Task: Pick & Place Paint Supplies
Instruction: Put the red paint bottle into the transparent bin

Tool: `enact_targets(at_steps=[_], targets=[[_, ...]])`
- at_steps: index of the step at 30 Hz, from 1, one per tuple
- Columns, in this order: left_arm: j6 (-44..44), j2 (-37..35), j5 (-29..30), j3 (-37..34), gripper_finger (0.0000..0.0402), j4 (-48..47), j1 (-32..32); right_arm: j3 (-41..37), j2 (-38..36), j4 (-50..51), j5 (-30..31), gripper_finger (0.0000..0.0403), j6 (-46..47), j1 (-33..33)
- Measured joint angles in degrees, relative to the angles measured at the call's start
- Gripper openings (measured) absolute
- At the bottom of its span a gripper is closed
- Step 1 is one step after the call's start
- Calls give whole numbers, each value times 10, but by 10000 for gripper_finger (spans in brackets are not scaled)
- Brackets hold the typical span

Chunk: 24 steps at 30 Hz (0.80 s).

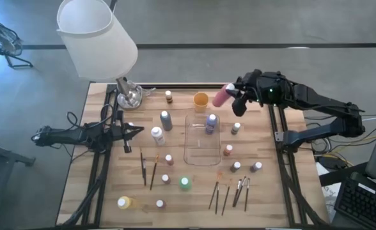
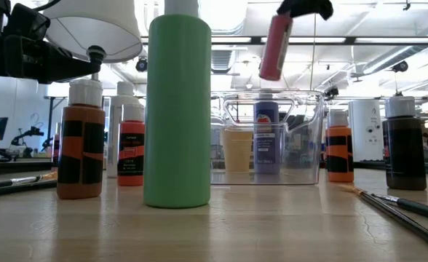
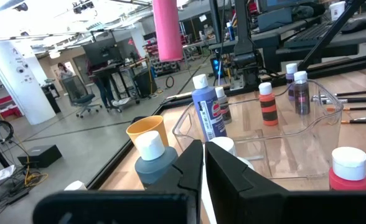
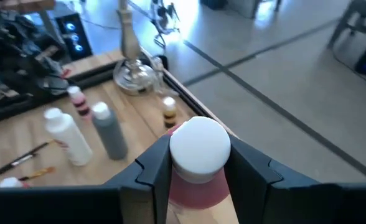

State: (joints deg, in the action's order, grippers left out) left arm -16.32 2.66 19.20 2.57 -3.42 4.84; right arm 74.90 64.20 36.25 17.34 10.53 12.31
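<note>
My right gripper point(image 1: 235, 96) is shut on a pink paint bottle point(image 1: 221, 96), held high above the table's far side, next to the orange cup point(image 1: 201, 99). The low view shows the bottle point(image 2: 275, 45) hanging well above the clear tray point(image 1: 201, 153). A blue bottle point(image 1: 211, 122) stands upright in the tray's far end. My left gripper point(image 1: 139, 131) is shut and empty, low at the table's left, just short of a white bottle point(image 1: 156, 134). Several other small bottles stand around the tray. Brushes point(image 1: 229, 191) lie on the near part of the table. My right gripper pinches the pink bottle at its cap end, one finger on each side of the white cap point(image 4: 200, 146) and the pink shoulder point(image 4: 195, 190) under it. The bottle hangs below the fingers, slightly tilted, its base point(image 2: 269, 74) lowest and clear of everything.
A lamp with a white shade point(image 1: 97, 35) and a glass base point(image 1: 129, 96) stands at the far left corner. A green bottle point(image 1: 185, 183) stands near the front. Three more brushes point(image 1: 148, 169) lie left of the tray. A grey bottle point(image 1: 166, 120) stands beside the white one.
</note>
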Motion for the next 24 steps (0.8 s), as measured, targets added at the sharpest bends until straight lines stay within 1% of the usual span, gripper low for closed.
enact_targets(at_steps=[4,6,9,16,21,24], targets=[[0,0,0,0,23,0,0,12,27,-16,-36,116,-14,-19],[0,0,0,0,23,0,0,19,44,-18,-42,122,-16,-29],[0,0,0,0,23,0,0,28,72,-20,-44,125,-19,-39],[0,0,0,0,23,0,0,38,130,-40,-43,114,-41,-60],[0,0,0,0,23,0,0,38,163,-50,-44,130,-42,-65],[0,0,0,0,23,0,0,37,178,-51,-43,127,-43,-67]])
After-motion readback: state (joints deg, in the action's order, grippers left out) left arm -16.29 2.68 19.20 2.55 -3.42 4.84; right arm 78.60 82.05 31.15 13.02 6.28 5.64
